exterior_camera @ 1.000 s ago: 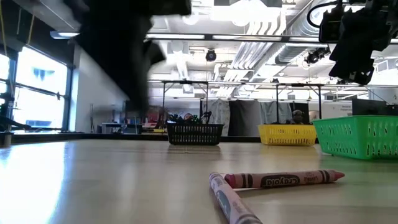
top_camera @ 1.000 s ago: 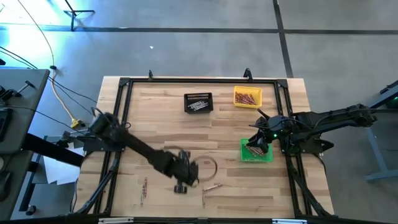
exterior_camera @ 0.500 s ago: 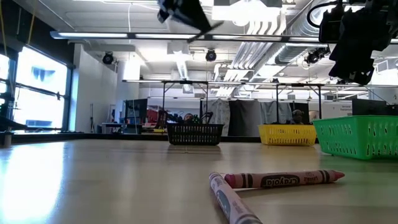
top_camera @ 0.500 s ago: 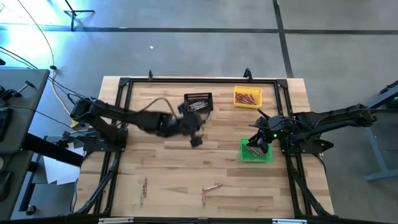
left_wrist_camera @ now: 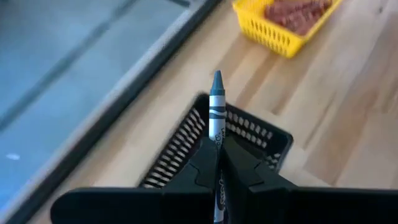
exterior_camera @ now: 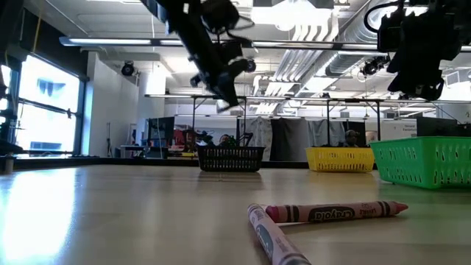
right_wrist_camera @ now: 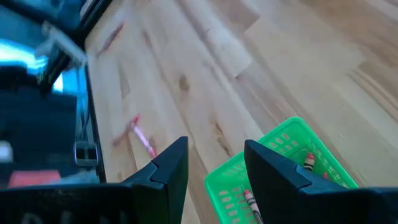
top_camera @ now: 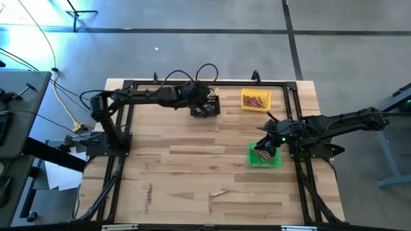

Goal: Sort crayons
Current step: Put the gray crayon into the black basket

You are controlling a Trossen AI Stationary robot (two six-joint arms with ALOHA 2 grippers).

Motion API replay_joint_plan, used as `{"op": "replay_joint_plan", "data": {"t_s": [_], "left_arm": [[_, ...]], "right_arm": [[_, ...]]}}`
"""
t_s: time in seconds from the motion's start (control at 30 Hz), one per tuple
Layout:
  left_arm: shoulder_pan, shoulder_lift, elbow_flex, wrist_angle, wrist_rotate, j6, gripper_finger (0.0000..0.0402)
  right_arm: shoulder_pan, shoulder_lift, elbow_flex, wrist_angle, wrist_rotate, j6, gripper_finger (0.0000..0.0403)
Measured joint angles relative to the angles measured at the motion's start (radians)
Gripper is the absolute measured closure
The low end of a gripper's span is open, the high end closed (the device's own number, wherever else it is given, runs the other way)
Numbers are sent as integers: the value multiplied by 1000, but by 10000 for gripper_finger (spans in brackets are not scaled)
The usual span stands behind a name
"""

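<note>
The left gripper hangs over the black bin at the far side of the table, its fingers pinching a grey crayon. In the left wrist view the crayon's long axis runs straight out from between the fingers, tip forward, with the black bin's mesh wall directly beneath and ahead of it. A drop there, I judge, needs only the fingers to part once the crayon is fully above the bin's opening. The black bin already holds a few pale sticks.

To the right of it, the yellow bin holds reddish-brown crayons. The green bin at the right holds several more. The right gripper waits over the green bin's far edge, fingers spread and holding nothing.

Loose crayons remain on the near part of the table: a crossed pair near the middle and a thin one to the left. Both lie well apart from either gripper.
</note>
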State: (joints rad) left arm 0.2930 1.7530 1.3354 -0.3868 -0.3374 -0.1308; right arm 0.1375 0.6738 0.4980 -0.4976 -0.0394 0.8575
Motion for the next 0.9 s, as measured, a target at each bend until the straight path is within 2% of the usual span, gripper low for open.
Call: {"op": "replay_joint_plan", "data": {"t_s": [0.17,0.7,0.9], "left_arm": [[54,61,0,-1,118,-32,401],[84,134,1,-57,120,31,378],[103,134,1,-59,127,-46,364]], "right_arm": [[0,0,0,0,60,153,261],[0,0,0,-2,58,110,261],[0,0,0,-2,58,110,261]]}}
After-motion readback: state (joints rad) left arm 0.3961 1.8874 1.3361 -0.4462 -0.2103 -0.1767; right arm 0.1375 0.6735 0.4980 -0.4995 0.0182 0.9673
